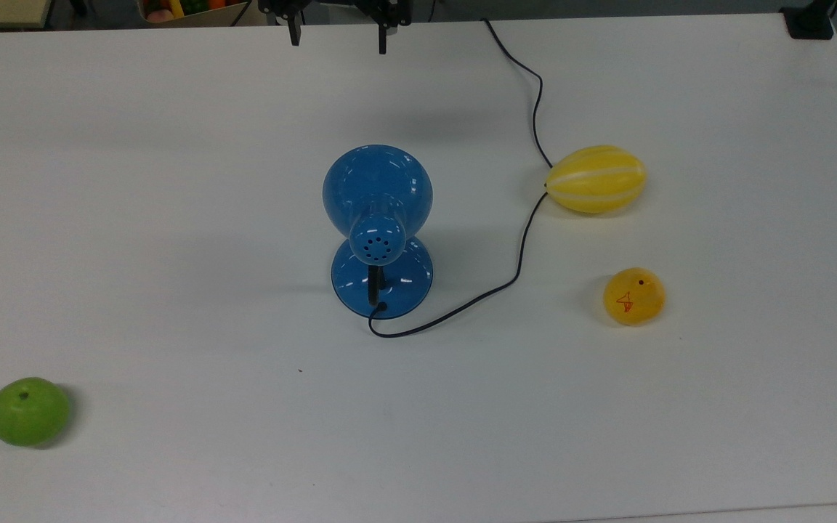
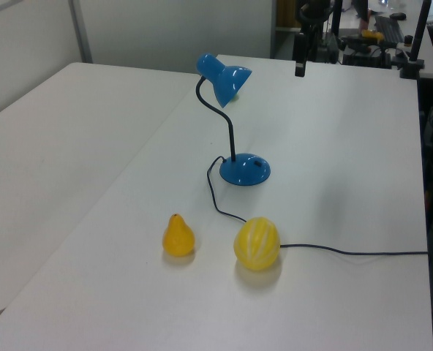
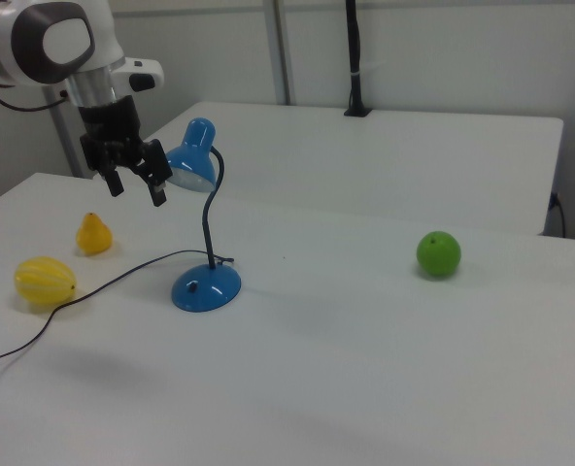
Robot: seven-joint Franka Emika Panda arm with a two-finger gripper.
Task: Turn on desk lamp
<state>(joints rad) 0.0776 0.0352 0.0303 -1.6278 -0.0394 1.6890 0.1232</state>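
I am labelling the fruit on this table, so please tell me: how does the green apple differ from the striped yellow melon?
Colour: the green apple is plain green; the striped yellow melon is yellow with pale stripes.
Shape: the apple is round; the melon is an elongated oval lying on its side.
Surroundings: the melon touches the lamp's black cord; the apple sits alone near a table corner, far from the desk lamp.
Both rest on the white table, apart from the pincer.
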